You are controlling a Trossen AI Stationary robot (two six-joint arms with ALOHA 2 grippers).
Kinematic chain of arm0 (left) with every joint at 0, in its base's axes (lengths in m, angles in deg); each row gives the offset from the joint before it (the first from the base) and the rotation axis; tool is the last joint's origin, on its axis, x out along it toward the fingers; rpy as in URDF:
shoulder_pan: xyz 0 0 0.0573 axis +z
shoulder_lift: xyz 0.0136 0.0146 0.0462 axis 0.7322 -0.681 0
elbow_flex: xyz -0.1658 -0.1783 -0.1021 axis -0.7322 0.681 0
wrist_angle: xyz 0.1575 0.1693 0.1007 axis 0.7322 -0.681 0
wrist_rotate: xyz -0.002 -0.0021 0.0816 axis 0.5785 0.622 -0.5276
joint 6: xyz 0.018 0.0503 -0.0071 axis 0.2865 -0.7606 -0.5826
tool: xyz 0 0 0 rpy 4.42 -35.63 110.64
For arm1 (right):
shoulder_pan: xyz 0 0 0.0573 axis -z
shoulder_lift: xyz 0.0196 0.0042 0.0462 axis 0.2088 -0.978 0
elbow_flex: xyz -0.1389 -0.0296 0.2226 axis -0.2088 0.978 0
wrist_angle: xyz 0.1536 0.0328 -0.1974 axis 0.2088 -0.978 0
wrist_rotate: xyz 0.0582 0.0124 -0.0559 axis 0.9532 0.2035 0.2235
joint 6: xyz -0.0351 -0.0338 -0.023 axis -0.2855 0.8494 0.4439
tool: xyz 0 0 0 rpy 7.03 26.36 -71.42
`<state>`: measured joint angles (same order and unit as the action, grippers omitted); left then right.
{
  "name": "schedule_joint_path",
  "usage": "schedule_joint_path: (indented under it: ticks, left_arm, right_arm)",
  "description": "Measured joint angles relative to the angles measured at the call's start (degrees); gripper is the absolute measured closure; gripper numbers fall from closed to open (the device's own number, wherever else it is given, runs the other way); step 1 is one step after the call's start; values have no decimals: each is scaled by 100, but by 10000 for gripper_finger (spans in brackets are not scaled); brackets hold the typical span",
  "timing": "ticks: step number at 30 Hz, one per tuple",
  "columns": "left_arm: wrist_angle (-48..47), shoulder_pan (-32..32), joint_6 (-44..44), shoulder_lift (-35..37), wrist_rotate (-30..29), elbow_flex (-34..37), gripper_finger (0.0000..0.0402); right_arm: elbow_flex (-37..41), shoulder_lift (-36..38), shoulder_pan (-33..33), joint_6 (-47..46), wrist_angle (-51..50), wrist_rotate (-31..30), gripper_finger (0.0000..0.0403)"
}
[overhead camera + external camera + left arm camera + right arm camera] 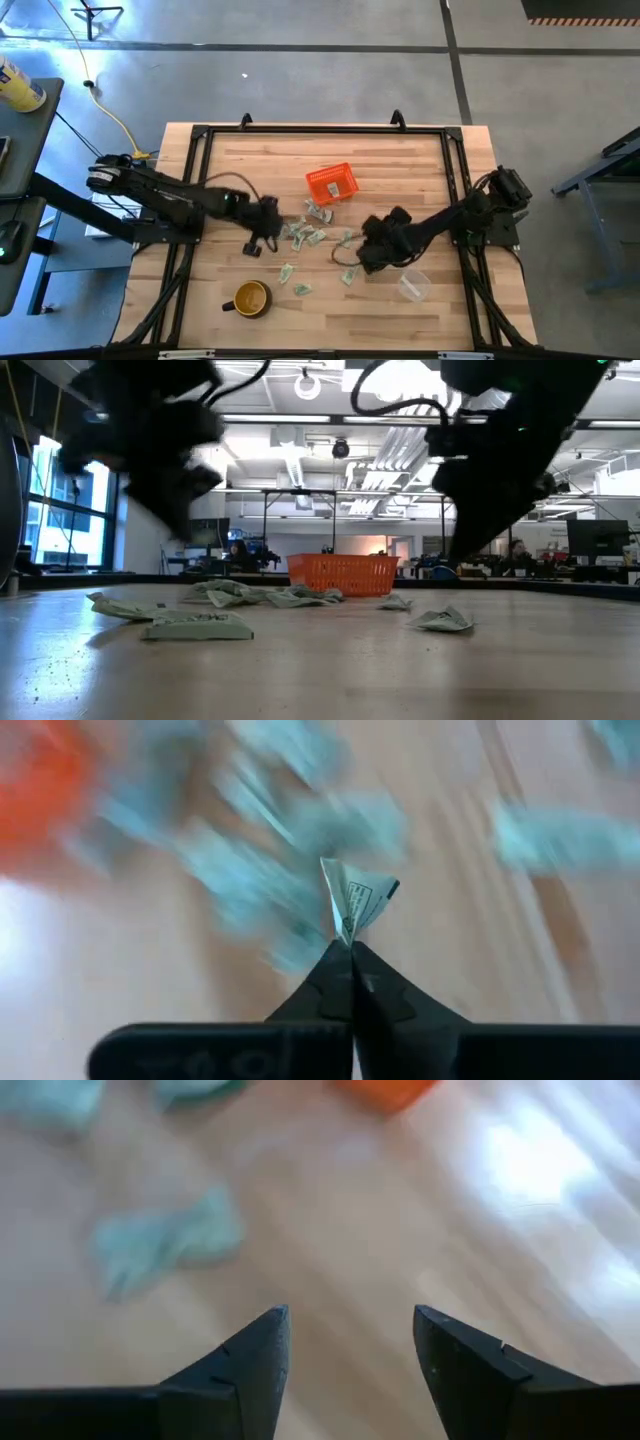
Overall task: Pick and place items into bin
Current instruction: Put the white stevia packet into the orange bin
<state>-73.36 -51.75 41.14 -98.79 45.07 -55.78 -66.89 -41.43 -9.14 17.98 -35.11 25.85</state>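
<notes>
Several crumpled pale green-and-white scraps [305, 236] lie on the wooden table between my arms; they also show in the low view [197, 626]. The orange bin [332, 184] stands just beyond them, toward the far edge, also in the low view [343, 573]. My left gripper [268, 236] is at the left of the scrap pile, shut on one scrap [357, 898]. My right gripper [350, 1342] is open and empty above the table at the pile's right side [368, 250], with a scrap [165, 1245] ahead of it. My left gripper pinches one small crumpled scrap by its lower corner [346, 928] between its two fingertips. The rest of the scrap stands out beyond the tips, lifted clear of the table.
A yellow-brown mug [251, 298] stands near the table's front edge at the left. A clear plastic cup [414, 286] lies near the front at the right, close to my right arm. More scraps [292, 274] lie in front of the pile.
</notes>
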Motion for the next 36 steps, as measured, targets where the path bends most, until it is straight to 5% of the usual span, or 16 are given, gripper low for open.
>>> schedule_joint_path:
  ticks: [4,10,13,18,22,25,29,36]
  left_arm:
    - [519,999,-743,-65,-13,-678,380]
    - [1817,2686,-820,-1089,1652,-1339,376]
    - [1798,2914,-672,-1823,1792,-1860,369]
    - [1497,2823,-321,-2692,1554,-2766,273]
    - [309,2753,-341,-2811,1128,-3341,171]
    - [-1067,2727,-348,-2645,1347,-3716,109]
    - [-2391,2626,-497,-2259,1654,-3725,63]
    - [-2677,2491,458,-1118,1771,-2594,73]
  right_arm:
    - [2,77,263,-337,26,-414,217]
    - [0,810,577,45,-225,-1137,241]
    - [0,1223,711,302,-514,-1358,244]
    - [-2,1671,778,550,-746,-1591,224]
    - [-2,1777,781,515,-949,-1462,194]
    - [-4,1734,777,647,-1020,-1117,174]
    - [-4,1466,574,2439,-702,-665,158]
    - [-4,660,757,6211,1231,1763,164]
